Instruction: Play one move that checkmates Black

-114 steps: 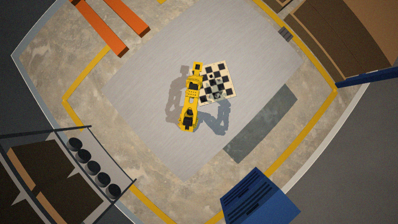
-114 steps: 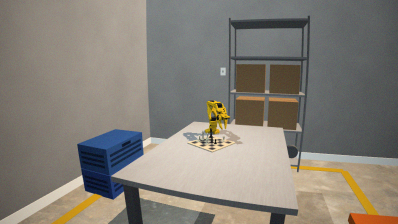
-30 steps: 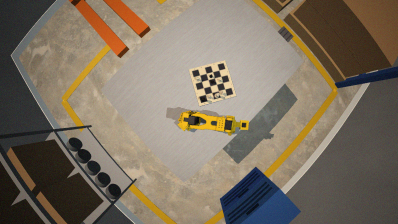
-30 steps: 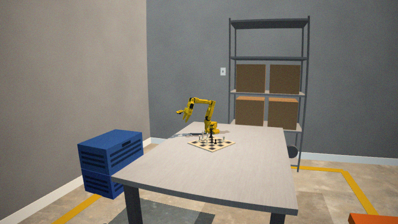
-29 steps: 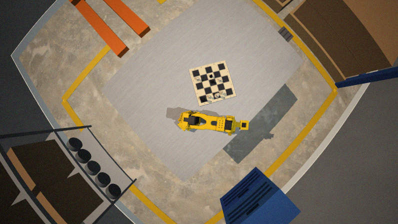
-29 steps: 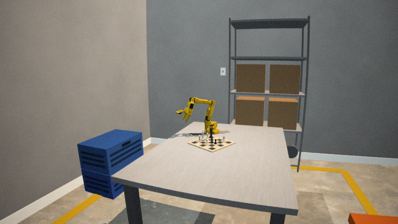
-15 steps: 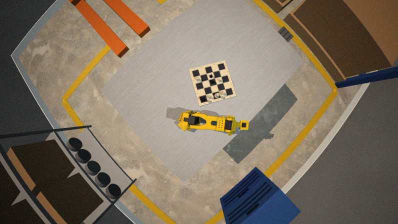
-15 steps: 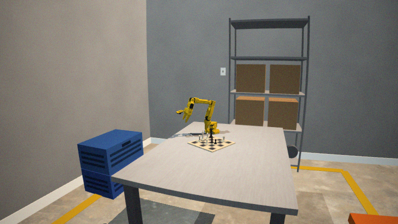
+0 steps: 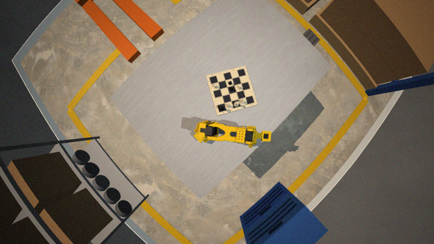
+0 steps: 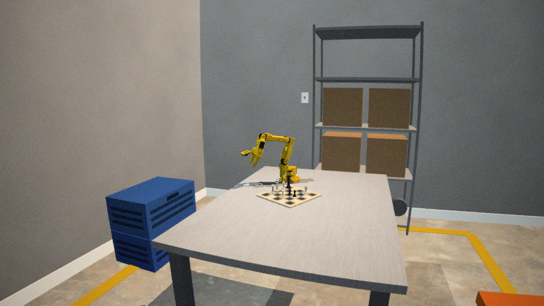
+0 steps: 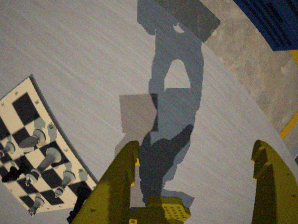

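Note:
The small chessboard [image 9: 213,97] [image 10: 309,197] [image 11: 16,125] lies on the grey table [image 9: 169,78] [image 10: 304,239] [image 11: 80,36]. It holds several white pieces, such as one [image 9: 235,103] on the row nearest the arm. Two black pieces [image 9: 229,82] [image 9: 231,89] stand near the board's middle; the tall one [image 10: 288,182] is upright. My yellow arm's gripper [image 9: 265,136] [image 10: 251,154] [image 11: 196,159] is open and empty. It hangs high above bare table, off the board to the side, toward the blue cabinet. The board shows at the left edge of the wrist view.
A blue cabinet [image 9: 279,215] [image 10: 152,216] stands on the floor beside the table. A metal rack with brown boxes [image 10: 365,125] stands behind the table. Orange beams [image 9: 121,27] lie on the floor beyond the table's near edge.

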Available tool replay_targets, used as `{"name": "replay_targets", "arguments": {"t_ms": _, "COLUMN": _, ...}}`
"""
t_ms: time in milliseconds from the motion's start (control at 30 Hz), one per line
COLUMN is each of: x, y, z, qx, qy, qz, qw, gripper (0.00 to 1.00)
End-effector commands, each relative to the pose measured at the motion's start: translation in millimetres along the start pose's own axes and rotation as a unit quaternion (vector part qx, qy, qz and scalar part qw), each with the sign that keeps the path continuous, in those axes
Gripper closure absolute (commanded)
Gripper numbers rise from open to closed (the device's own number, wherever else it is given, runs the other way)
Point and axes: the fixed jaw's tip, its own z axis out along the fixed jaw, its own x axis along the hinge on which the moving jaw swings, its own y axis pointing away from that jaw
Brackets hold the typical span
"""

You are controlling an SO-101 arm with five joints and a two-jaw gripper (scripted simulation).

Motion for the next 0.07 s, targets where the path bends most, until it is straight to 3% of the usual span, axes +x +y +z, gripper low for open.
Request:
{"name": "replay_targets", "arguments": {"t_ms": 0, "x": 1.2, "y": -2.3, "z": 1.5, "qx": 0.001, "qy": 0.01, "qz": 0.001, "qw": 1.0, "gripper": 0.6}}
{"name": "replay_targets", "arguments": {"t_ms": 33, "x": 1.2, "y": -2.3, "z": 1.5, "qx": 0.001, "qy": 0.01, "qz": 0.001, "qw": 1.0, "gripper": 0.6}}
